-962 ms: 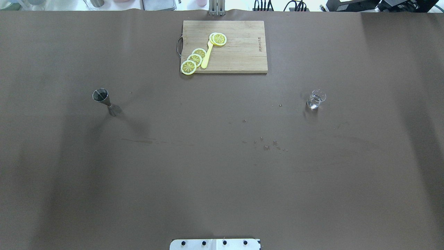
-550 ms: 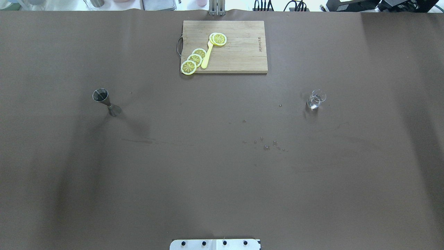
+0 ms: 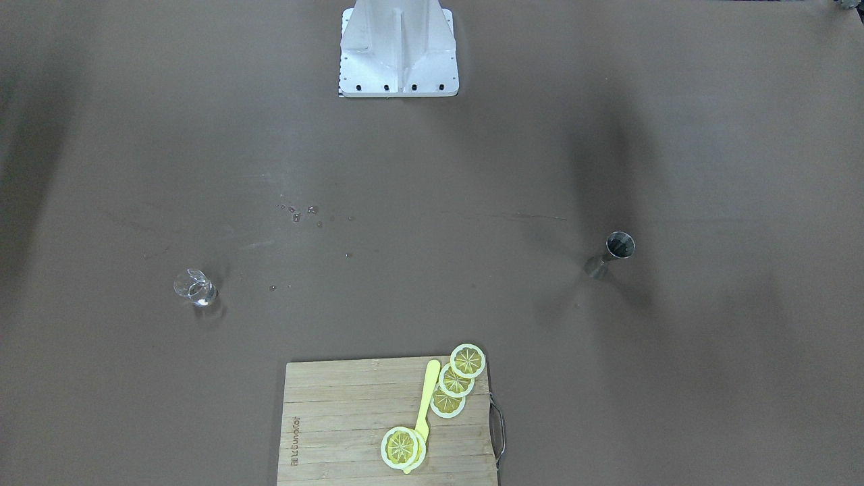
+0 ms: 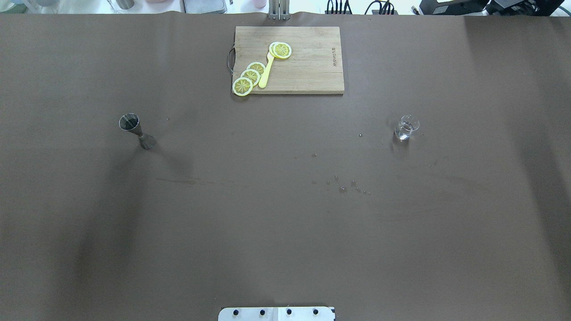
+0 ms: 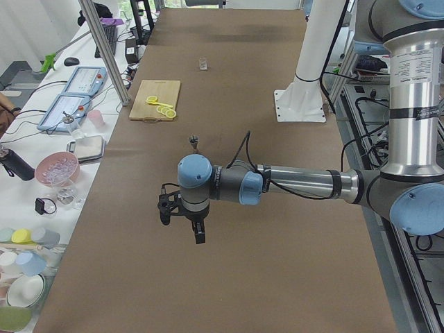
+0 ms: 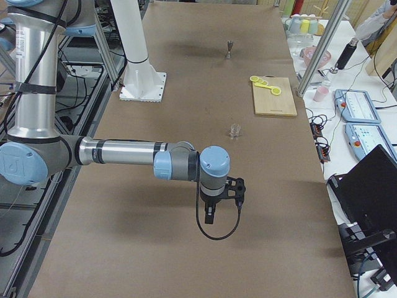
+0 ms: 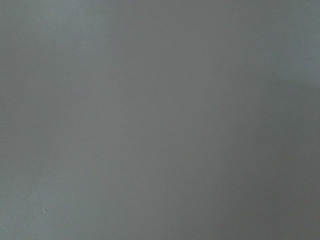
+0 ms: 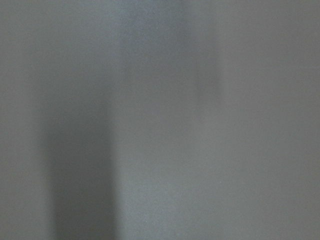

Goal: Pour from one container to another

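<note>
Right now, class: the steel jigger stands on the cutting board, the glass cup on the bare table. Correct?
No: the overhead view shows the steel jigger on the bare table, well left of the cutting board. The glass cup is on the table, as stated.

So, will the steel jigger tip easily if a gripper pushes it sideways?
Probably: the jigger stands upright on a small base with a narrow waist, so a high push may topple it. Its shiny steel could slip in a grip. It looks rigid, not fragile.
</note>
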`<state>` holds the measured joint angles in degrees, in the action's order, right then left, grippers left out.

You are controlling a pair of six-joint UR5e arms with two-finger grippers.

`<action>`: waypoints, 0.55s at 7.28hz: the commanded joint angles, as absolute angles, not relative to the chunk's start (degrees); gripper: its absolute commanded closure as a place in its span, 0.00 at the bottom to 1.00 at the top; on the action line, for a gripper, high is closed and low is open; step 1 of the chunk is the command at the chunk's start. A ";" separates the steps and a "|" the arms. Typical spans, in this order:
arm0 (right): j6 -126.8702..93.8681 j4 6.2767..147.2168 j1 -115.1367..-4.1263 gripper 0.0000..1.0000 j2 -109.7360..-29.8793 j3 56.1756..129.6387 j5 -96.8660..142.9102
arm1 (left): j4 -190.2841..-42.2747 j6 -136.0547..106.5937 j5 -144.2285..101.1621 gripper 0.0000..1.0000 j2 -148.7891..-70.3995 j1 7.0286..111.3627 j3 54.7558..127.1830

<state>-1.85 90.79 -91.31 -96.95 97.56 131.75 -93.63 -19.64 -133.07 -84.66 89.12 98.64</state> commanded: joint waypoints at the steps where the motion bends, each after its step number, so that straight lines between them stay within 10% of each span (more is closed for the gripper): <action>1: -1.85 90.79 -91.32 0.00 -96.94 97.82 131.75 | -93.86 -19.42 -132.80 0.01 -84.55 89.03 96.70; 4: -1.85 90.79 -91.32 0.00 -96.94 98.00 132.19 | -94.04 -19.42 -132.89 0.01 -85.60 88.95 95.19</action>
